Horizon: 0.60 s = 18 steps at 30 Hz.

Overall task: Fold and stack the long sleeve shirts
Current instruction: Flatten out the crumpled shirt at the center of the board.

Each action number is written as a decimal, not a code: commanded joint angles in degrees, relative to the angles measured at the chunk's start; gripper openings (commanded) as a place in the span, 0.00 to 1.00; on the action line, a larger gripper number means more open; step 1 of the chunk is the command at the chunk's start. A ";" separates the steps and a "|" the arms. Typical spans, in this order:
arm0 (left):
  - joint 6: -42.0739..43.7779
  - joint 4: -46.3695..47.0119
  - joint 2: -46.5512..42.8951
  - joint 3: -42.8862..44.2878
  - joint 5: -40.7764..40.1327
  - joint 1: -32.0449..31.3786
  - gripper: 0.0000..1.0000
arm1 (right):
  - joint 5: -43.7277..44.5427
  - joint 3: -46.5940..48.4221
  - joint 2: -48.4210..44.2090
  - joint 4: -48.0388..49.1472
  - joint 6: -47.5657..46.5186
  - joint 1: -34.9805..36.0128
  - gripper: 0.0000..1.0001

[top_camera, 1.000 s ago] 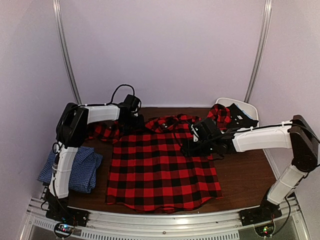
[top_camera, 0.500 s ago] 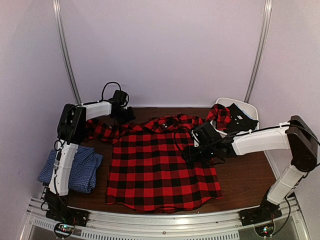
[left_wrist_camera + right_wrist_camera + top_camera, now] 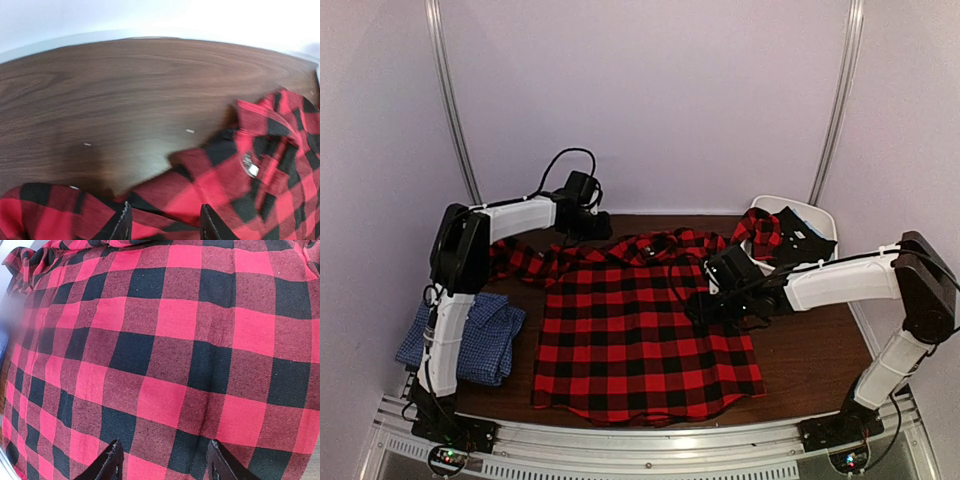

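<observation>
Plaid shirt (image 3: 645, 330) spread flat; blue shirt (image 3: 480, 340) bunched left.

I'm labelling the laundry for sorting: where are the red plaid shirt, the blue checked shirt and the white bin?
red plaid shirt (image 3: 640, 345): top view, middle of its spread body.
blue checked shirt (image 3: 495, 340): top view, its exposed right part.
white bin (image 3: 795, 201): top view, far rim.

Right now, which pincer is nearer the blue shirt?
Left. The left pincer is beyond the blue shirt, at the far-left corner of the plaid shirt. The right pincer is farther off, over the plaid shirt's right side.
</observation>
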 commanded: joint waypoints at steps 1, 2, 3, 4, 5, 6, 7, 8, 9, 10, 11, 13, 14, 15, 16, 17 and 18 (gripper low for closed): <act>4.67 0.25 -2.95 -2.02 -5.04 -5.69 0.48 | 3.77 -0.25 -3.25 -0.45 -0.78 0.25 0.58; 5.61 0.23 -2.57 -1.95 -5.78 -6.76 0.48 | 4.07 -0.49 -3.80 -0.36 -0.77 0.25 0.58; 6.16 0.17 -2.13 -1.75 -6.44 -7.80 0.48 | 4.35 -0.83 -4.39 -0.33 -0.82 0.25 0.58; 6.44 -0.11 -1.53 -1.28 -6.83 -8.65 0.48 | 4.63 -1.10 -5.26 -0.23 -0.76 0.25 0.59; 6.57 -0.55 -0.89 -0.62 -7.20 -9.40 0.48 | 4.83 -1.32 -5.93 -0.21 -0.75 0.25 0.59; 6.64 -1.01 -0.14 0.17 -7.69 -10.06 0.49 | 5.20 -1.50 -6.39 -0.21 -0.73 0.25 0.60; 6.69 -1.41 0.56 0.98 -8.10 -10.59 0.49 | 5.49 -1.66 -7.03 -0.35 -0.69 0.25 0.60; 6.77 -1.73 1.28 1.66 -8.35 -11.07 0.49 | 5.72 -1.85 -7.55 -0.38 -0.67 0.21 0.60; 6.86 -1.89 1.95 2.22 -8.59 -11.44 0.50 | 5.95 -2.07 -8.04 -0.41 -0.64 0.25 0.61; 6.91 -2.06 2.48 2.77 -8.98 -11.81 0.50 | 6.09 -2.33 -8.61 -0.45 -0.52 0.25 0.61; 6.99 -2.17 3.09 3.42 -9.41 -12.08 0.51 | 6.16 -2.52 -9.02 -0.59 -0.43 0.25 0.61; 7.19 -2.34 4.36 4.55 -10.32 -12.41 0.53 | 6.24 -2.95 -9.86 -0.73 -0.34 0.24 0.62; 7.22 -2.54 5.07 5.25 -10.64 -12.43 0.54 | 6.21 -3.14 -10.19 -0.79 -0.31 0.23 0.62; 7.34 -2.81 5.72 5.94 -11.09 -12.51 0.54 | 6.30 -3.32 -10.53 -0.92 -0.27 0.25 0.63; 7.44 -2.89 6.35 6.44 -11.72 -12.60 0.55 | 6.36 -3.42 -10.85 -1.01 -0.23 0.25 0.63; 7.62 -2.97 6.88 6.91 -12.05 -12.69 0.56 | 6.33 -3.53 -11.08 -1.21 -0.30 0.25 0.63; 7.73 -2.96 7.36 7.28 -12.34 -12.74 0.56 | 6.34 -3.64 -11.34 -1.40 -0.43 0.25 0.63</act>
